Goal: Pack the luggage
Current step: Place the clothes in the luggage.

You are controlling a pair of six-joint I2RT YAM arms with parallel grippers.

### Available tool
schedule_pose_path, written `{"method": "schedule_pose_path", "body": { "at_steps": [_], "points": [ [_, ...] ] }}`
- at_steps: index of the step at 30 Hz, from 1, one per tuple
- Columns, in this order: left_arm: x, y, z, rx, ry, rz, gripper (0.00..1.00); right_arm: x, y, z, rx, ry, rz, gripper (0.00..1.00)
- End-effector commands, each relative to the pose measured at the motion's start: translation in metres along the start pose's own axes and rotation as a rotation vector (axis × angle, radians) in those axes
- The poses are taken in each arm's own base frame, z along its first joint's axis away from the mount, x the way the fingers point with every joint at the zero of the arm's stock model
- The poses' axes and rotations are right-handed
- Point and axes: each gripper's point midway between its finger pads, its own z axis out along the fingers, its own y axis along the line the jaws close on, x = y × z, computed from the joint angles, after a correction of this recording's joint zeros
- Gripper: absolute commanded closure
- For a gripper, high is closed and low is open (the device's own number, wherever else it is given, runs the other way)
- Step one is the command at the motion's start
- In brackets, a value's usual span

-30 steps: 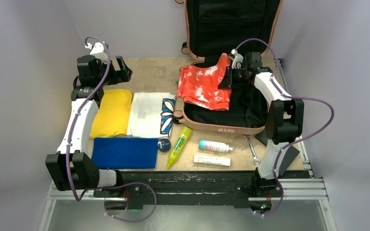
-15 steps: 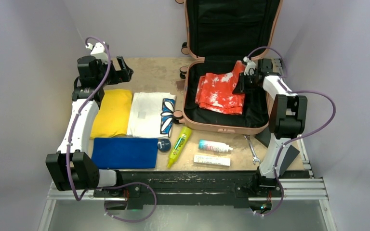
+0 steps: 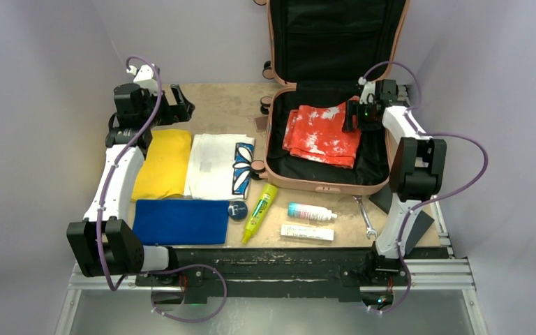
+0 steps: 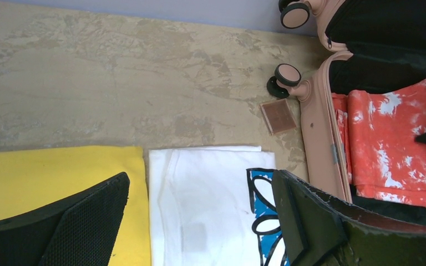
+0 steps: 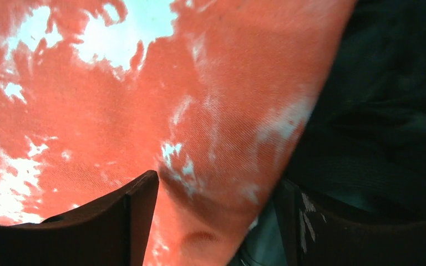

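Note:
The luggage (image 3: 321, 187), a salmon-pink hard shell with black lining, lies open at the back right with its lid standing upright. A red-and-white tie-dye cloth (image 3: 321, 136) lies folded inside it. My right gripper (image 3: 354, 115) hovers over the cloth's right edge. In the right wrist view its jaws (image 5: 219, 221) stand open, with a corner of the cloth (image 5: 144, 100) loose between them over the black lining (image 5: 388, 111). My left gripper (image 3: 181, 103) is open at the back left, empty, above the white shirt (image 4: 199, 199).
On the table left of the luggage lie a yellow cloth (image 3: 160, 164), a white shirt with a blue print (image 3: 216, 166) and a blue cloth (image 3: 180, 221). Along the front are a round tin (image 3: 237, 210), a yellow-green tube (image 3: 260, 211), a white bottle (image 3: 310, 211), a white box (image 3: 307, 232) and a wrench (image 3: 365, 216).
My right gripper carried the red cloth rightward from the luggage's left rim into the shell, then opened its jaws; the cloth now lies flat inside. The left arm stayed put.

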Motion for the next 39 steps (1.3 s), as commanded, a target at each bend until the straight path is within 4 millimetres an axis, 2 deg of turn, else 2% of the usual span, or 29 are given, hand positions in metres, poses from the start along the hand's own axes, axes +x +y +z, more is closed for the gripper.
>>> {"method": "schedule_pose_path", "body": {
  "at_steps": [1, 5, 7, 10, 12, 14, 20, 25, 32, 35, 39],
  "points": [
    [-0.017, -0.007, -0.009, 0.028, -0.061, -0.001, 0.02, -0.060, -0.027, -0.061, 0.186, -0.166, -0.037, 0.23],
    [-0.018, -0.009, -0.010, 0.037, -0.065, 0.001, 0.01, -0.084, -0.028, -0.091, 0.226, -0.262, -0.050, 0.28],
    [-0.018, -0.010, -0.010, 0.040, -0.064, -0.001, 0.02, -0.096, -0.019, -0.104, 0.198, -0.324, -0.061, 0.35],
    [-0.020, -0.011, -0.010, 0.047, -0.067, 0.000, 0.01, -0.114, -0.005, -0.112, 0.135, -0.411, -0.071, 0.56],
    [-0.020, -0.012, -0.009, 0.051, -0.067, 0.002, 0.01, -0.116, 0.001, -0.103, 0.094, -0.426, -0.066, 0.76],
    [-0.021, -0.012, -0.008, 0.052, -0.068, 0.004, 0.01, -0.115, 0.004, -0.088, 0.052, -0.421, -0.042, 0.86],
    [-0.022, -0.001, -0.008, -0.001, -0.075, 0.040, 0.01, -0.101, -0.006, -0.032, 0.034, -0.352, 0.025, 0.89],
    [-0.018, 0.011, -0.007, -0.059, -0.067, 0.060, 0.02, -0.091, -0.021, -0.010, 0.088, -0.338, 0.083, 0.90],
    [-0.010, 0.023, -0.005, -0.111, -0.051, 0.072, 0.02, -0.082, -0.055, -0.008, 0.280, -0.340, 0.115, 0.91],
    [-0.008, 0.024, -0.004, -0.114, -0.048, 0.075, 0.02, -0.081, -0.046, -0.007, 0.231, -0.317, 0.102, 0.91],
    [-0.010, 0.023, -0.006, -0.112, -0.054, 0.078, 0.02, -0.103, -0.020, -0.027, 0.111, -0.388, 0.077, 0.90]
  ]
}}
